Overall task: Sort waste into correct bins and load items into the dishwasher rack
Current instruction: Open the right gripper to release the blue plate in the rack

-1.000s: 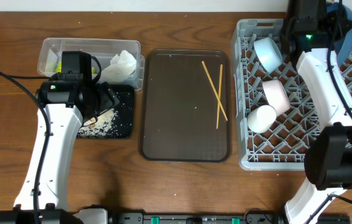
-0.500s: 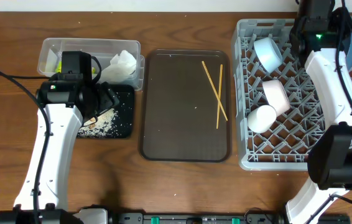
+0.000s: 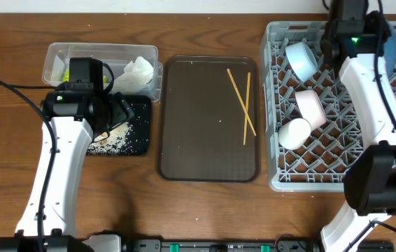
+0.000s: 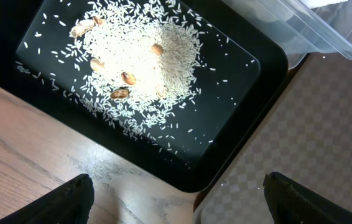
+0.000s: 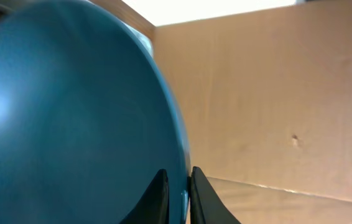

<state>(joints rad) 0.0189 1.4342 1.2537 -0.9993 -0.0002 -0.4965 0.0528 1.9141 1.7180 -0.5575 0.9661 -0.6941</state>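
My right gripper [image 5: 179,193] is shut on the rim of the large dark blue plate-bowl [image 5: 70,124], which it holds on edge over the far right of the grey dishwasher rack [image 3: 276,178]; a sliver of the plate-bowl shows in the overhead view [image 3: 392,47]. The rack holds the light blue bowl [image 3: 301,59], white bowl [image 3: 311,106] and white cup [image 3: 294,133]. Two chopsticks [image 3: 243,105] lie crossed on the brown tray. My left gripper [image 4: 176,205] is open and empty above the black tray [image 4: 250,124], which holds rice crumbs [image 4: 138,62]. The clear tub [image 3: 100,50] holds the napkin [image 3: 138,73] and wrapper [image 3: 61,70].
The dark brown serving tray [image 3: 198,140] lies between the black tray and the rack. The clear tub's corner [image 4: 325,31] touches the black tray's far side. A cardboard wall [image 5: 275,93] stands behind the rack. Bare wooden table lies in front.
My right arm has shifted a little over the rack with the dark blue plate-bowl in its grip. The left arm has not moved.
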